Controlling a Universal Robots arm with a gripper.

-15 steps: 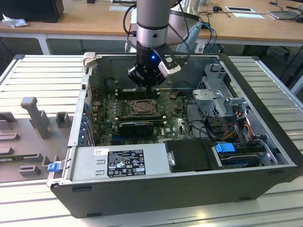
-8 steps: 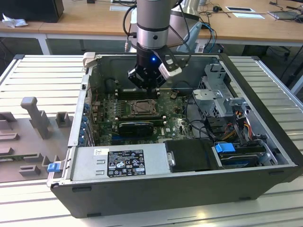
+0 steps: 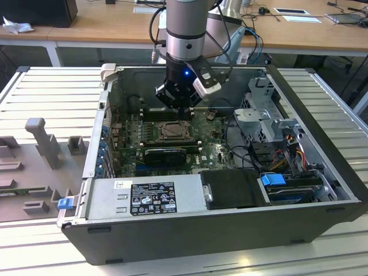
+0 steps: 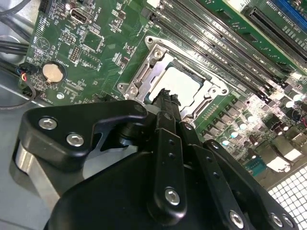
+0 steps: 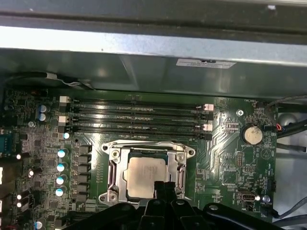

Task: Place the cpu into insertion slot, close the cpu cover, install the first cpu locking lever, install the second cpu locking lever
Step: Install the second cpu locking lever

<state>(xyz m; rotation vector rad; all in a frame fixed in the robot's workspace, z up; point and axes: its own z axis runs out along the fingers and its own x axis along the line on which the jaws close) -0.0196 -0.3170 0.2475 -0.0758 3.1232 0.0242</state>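
The cpu, a pale silvery square, lies flat in the insertion slot on the green motherboard; it also shows in the second wrist view. The silvery cpu cover lies down around it, framing the chip through its cut-out. My gripper is shut with its fingertips pressed together and nothing between them. It hovers at the chip's edge. In the exterior view the gripper hangs just above the socket inside the open computer case.
Memory slots run along one side of the socket, and a coin battery sits on the board. A long black ribbed card, the power supply, a drive cage and loose cables crowd the case.
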